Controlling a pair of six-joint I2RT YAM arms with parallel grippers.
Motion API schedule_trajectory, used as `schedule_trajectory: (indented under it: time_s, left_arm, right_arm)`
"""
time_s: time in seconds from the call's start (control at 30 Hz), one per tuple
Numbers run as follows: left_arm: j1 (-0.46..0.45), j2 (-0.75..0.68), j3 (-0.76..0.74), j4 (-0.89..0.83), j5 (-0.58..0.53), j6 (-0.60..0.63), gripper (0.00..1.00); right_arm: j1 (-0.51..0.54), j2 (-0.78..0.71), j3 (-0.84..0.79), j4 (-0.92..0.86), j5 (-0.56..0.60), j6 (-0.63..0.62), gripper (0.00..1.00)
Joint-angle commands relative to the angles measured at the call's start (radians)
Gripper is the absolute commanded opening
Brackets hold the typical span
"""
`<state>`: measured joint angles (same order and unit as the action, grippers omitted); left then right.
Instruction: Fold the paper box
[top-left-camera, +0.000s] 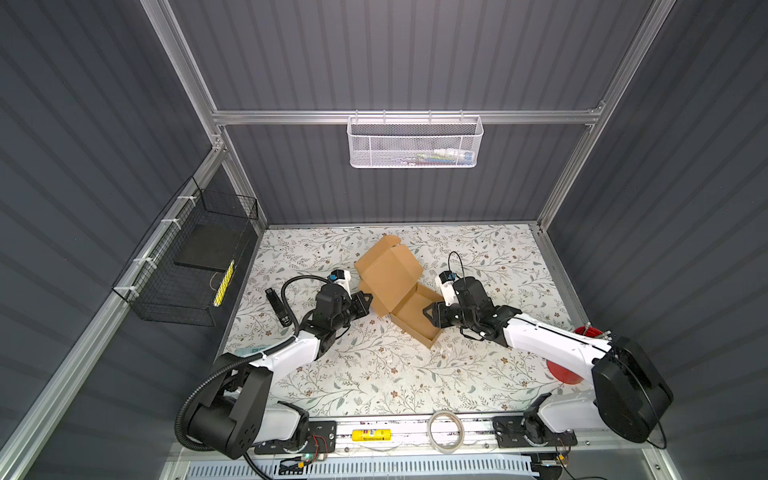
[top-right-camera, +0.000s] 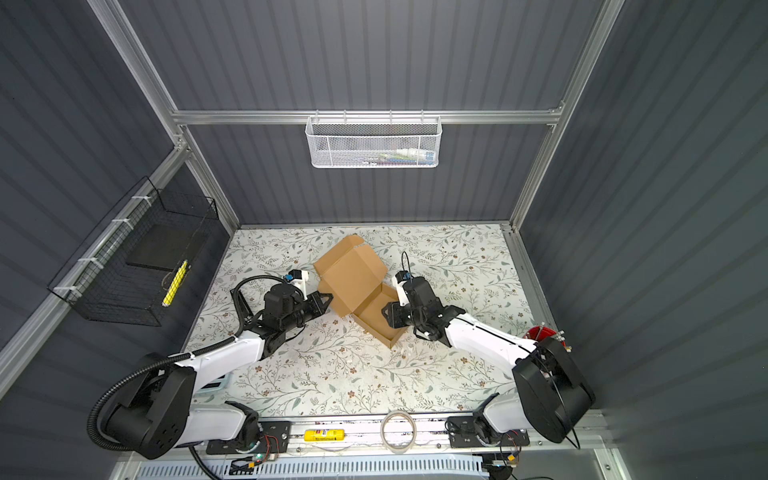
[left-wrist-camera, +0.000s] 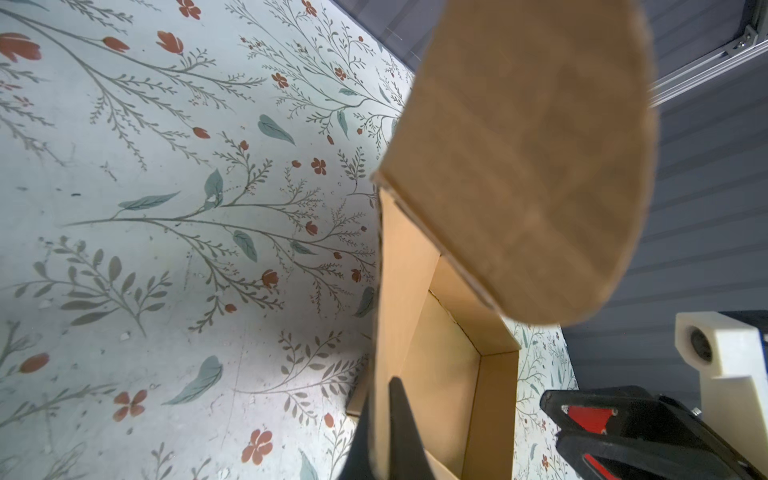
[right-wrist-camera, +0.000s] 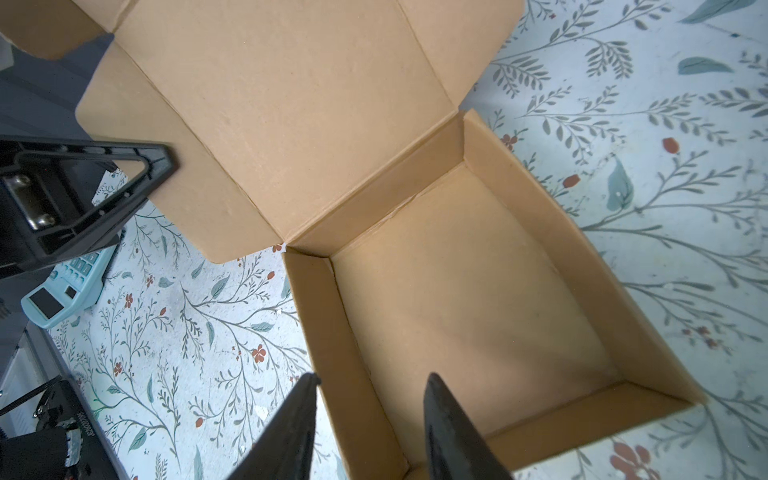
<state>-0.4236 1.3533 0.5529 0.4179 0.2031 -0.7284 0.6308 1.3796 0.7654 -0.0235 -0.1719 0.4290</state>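
matt cardboard paper box, metal mesh basket

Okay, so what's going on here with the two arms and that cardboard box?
Two robot arms are folding a brown cardboard mailer box on the floral tabletop. Its tray walls are up and the lid is open. The left gripper is shut on the lid's side flap; the right gripper is open, held above the tray.

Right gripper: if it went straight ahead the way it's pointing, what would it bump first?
Probably the paper box. The right gripper has its open fingers above the box's tray, so pushing on should run them into the cardboard. Depth is unclear.
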Motion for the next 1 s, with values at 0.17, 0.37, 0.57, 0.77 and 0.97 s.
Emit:
schedule_trajectory:
  time_s: [0.17, 0.37, 0.57, 0.77, 0.97]
  left_arm:
    - [0.005, 0.02, 0.087, -0.104, 0.013, 0.141, 0.0]
    - [0.005, 0.009, 0.118, -0.167, 0.008, 0.232, 0.0]
    - [0.005, 0.004, 0.144, -0.202, 0.002, 0.317, 0.0]
    - [0.005, 0.004, 0.171, -0.236, -0.001, 0.409, 0.0]
    - [0.005, -0.006, 0.188, -0.26, -0.013, 0.501, 0.0]
  right_arm:
    - [-0.016, -0.051, 0.014, -0.007, -0.001, -0.009, 0.48]
    - [-0.034, -0.045, 0.035, -0.014, 0.003, -0.016, 0.51]
    - [-0.053, -0.05, 0.042, -0.012, 0.016, -0.058, 0.51]
    - [-0.065, -0.04, 0.037, 0.017, 0.047, -0.126, 0.51]
    - [-0.104, -0.05, 0.053, 0.022, 0.051, -0.151, 0.51]
